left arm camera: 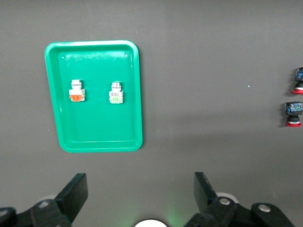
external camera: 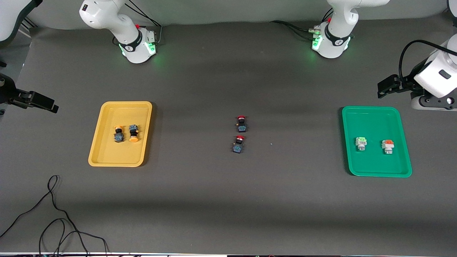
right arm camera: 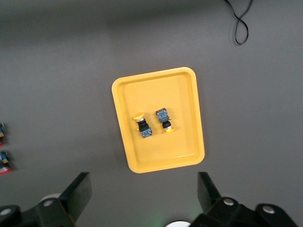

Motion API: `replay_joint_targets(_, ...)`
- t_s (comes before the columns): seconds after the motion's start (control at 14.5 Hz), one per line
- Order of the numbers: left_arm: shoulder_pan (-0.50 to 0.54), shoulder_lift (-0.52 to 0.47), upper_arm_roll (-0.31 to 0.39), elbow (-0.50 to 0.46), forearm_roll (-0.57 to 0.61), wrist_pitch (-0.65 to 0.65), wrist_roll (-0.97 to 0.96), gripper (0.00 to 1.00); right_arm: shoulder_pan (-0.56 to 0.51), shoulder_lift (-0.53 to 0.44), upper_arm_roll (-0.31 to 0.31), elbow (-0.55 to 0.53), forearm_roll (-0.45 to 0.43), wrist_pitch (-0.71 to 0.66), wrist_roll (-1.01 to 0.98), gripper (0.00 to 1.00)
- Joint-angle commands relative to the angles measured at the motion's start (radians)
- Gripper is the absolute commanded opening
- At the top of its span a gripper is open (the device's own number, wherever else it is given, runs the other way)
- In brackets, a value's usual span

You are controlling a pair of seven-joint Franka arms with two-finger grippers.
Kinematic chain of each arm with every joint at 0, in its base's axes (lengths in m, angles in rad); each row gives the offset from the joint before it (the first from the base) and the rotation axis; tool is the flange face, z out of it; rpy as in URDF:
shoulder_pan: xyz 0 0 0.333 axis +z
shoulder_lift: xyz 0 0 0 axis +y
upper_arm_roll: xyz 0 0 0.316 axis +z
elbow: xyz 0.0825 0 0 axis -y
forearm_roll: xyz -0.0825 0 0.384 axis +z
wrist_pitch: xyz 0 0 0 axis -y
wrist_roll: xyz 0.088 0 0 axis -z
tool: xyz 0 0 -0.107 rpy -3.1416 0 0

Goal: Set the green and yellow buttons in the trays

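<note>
Yellow tray: two yellow-capped buttons; green tray: two white-bodied buttons at centre; left gripper and right gripper wide, empty, raised by their trays; risk: red switches, toward nine o'clock of green tray, mistakenly sorted.

A robotics lab, by every sign. Two white arm bases glowing green are bolted at the edge of a worktop covered in plain dark grey matting. Loose black cable trails over it, and black grippers reach in from the sides. Nothing domestic shows, only sorted switches in coloured trays and two loose red ones between them.
</note>
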Motion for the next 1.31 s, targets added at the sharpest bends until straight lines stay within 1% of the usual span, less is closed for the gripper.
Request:
replay_joint_targets(0.0,-0.013,0.005,0.008,0.022,0.013,-0.014,0.007,1.00,-0.015,-0.005,-0.003,0.020,0.053,-0.016,0.110,0.99)
replay_joint_targets(0.14,-0.012,0.005,0.008,0.022,0.013,-0.012,0.007,1.00,-0.038,-0.006,0.011,0.026,0.056,-0.016,0.158,0.99)
replay_joint_targets(0.21,-0.010,0.005,0.008,0.024,0.013,-0.009,0.007,1.00,-0.085,-0.017,0.067,0.040,0.054,-0.016,0.176,0.99)
replay_joint_targets(0.28,-0.010,0.005,0.008,0.024,0.013,-0.008,0.007,1.00,-0.169,-0.054,0.171,0.079,0.039,-0.025,0.210,0.99)
replay_joint_targets(0.34,-0.012,0.005,0.008,0.024,0.013,-0.008,0.007,1.00,-0.266,-0.089,0.290,0.118,0.019,-0.045,0.262,0.99)
replay_joint_targets(0.41,-0.012,0.005,0.008,0.024,0.015,-0.008,0.007,1.00,-0.349,-0.129,0.422,0.141,-0.037,-0.048,0.329,0.99)
replay_joint_targets(0.55,-0.010,0.005,0.008,0.024,0.015,-0.008,0.007,1.00,-0.498,-0.218,0.716,0.140,-0.193,-0.042,0.417,0.99)
replay_joint_targets(0.62,-0.010,0.005,0.008,0.024,0.015,-0.005,0.007,1.00,-0.581,-0.241,0.844,0.139,-0.250,-0.040,0.437,0.99)
replay_joint_targets(0.69,-0.012,0.007,0.008,0.025,0.015,-0.005,0.007,1.00,-0.665,-0.256,0.958,0.139,-0.278,-0.040,0.454,0.99)
replay_joint_targets(0.76,-0.012,0.007,0.008,0.025,0.015,-0.005,0.007,1.00,-0.742,-0.270,1.054,0.138,-0.294,-0.040,0.483,0.99)
replay_joint_targets(0.83,-0.012,0.007,0.008,0.025,0.015,-0.005,0.007,1.00,-0.805,-0.282,1.136,0.135,-0.309,-0.039,0.504,0.99)
replay_joint_targets(0.97,-0.010,0.007,0.008,0.028,0.015,-0.005,0.007,1.00,-0.914,-0.299,1.285,0.129,-0.359,-0.040,0.508,0.99)
replay_joint_targets(1.03,-0.012,0.010,0.008,0.028,0.015,-0.006,0.007,1.00,-0.955,-0.307,1.339,0.124,-0.376,-0.040,0.508,0.99)
replay_joint_targets(1.1,-0.012,0.011,0.008,0.028,0.015,-0.006,0.007,1.00,-0.980,-0.316,1.370,0.109,-0.378,-0.039,0.505,0.99)
replay_joint_targets(1.24,-0.012,0.011,0.008,0.031,0.015,-0.005,0.007,1.00,-1.015,-0.354,1.400,0.062,-0.393,-0.030,0.488,0.99)
